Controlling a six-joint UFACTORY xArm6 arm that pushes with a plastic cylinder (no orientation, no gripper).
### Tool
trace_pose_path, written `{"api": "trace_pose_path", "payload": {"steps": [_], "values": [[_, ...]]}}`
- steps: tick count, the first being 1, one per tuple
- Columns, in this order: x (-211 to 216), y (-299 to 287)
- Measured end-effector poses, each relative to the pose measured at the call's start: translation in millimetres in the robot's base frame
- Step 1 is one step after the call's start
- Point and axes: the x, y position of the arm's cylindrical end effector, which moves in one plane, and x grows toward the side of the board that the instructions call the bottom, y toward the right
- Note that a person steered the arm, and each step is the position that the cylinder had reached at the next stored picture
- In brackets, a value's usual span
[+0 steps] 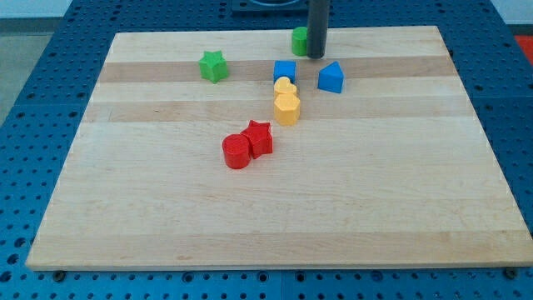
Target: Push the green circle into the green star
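The green circle (299, 40) sits near the board's top edge, partly hidden by my rod. My tip (316, 56) rests on the board just to the right of the green circle, touching or nearly touching it. The green star (214, 66) lies to the left and slightly below the circle, well apart from it.
A blue cube (285, 72) and a blue triangular block (331, 77) lie just below the tip. Two yellow blocks (286, 102) are stacked in a line below the blue cube. A red star (259, 137) and red cylinder (236, 152) touch near the wooden board's (166, 217) middle.
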Motion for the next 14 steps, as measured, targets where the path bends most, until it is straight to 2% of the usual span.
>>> {"api": "trace_pose_path", "payload": {"steps": [2, 5, 6, 8, 11, 14], "values": [[-39.1, 13.8], [13.8, -55.1], [13.2, -68.7], [-16.2, -78.7], [15.7, -135.1], [34.2, -131.0]]}}
